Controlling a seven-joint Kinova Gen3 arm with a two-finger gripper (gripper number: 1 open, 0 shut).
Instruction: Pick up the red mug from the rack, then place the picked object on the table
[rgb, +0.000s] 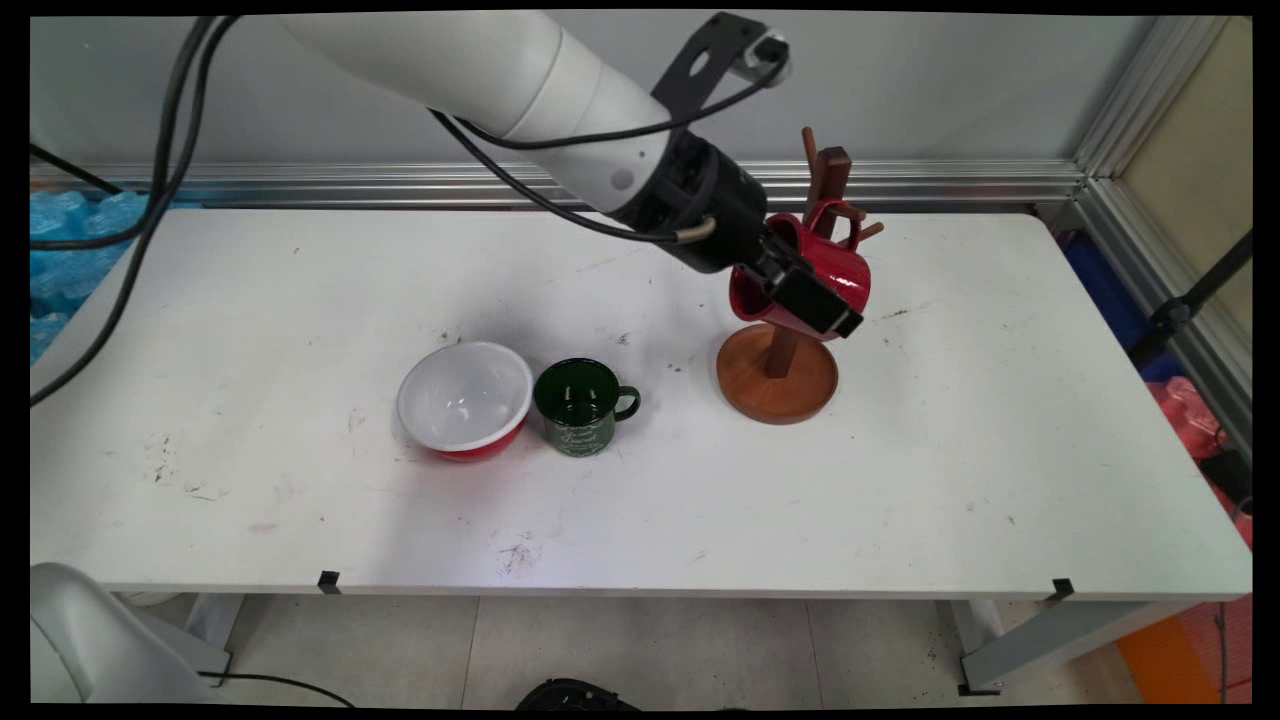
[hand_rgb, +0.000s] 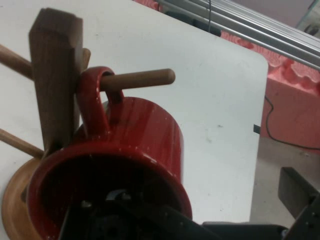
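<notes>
Bowl, round, white inside and red outside (rgb: 465, 398), sat upright at centre-left of the main view on the white table (rgb: 250, 300). Just to its right, close beside it, stood a dark green enamel mug (rgb: 580, 405), handle pointing to frame right. Neither was near the arm.

Further right stood a wooden mug tree with a round disc base (rgb: 778, 385) and a square upright post (hand_rgb: 52, 75). A glossy red mug (rgb: 835, 270) hung on it, tilted, mouth turned toward lower left of the main view. In the hand view the handle of the red mug (hand_rgb: 145, 135) was looped over a round wooden peg (hand_rgb: 145, 79), with the peg's end poking out past the handle. Judged from that, the mug was already hooked on the tree and its weight seemed to rest on the peg; the hand was not yet clear of it.

The arm came down from upper left of the main view, wrist angled down to the right, cables trailing. The black gripper (rgb: 800, 295) sat at the mug's mouth. One finger appeared to reach inside the cup, hidden by the rim. The other finger (hand_rgb: 297, 192) stood outside, at lower right of the hand view and clearly apart from the mug's wall. Read as spread, straddling the wall without pinching it.
</notes>
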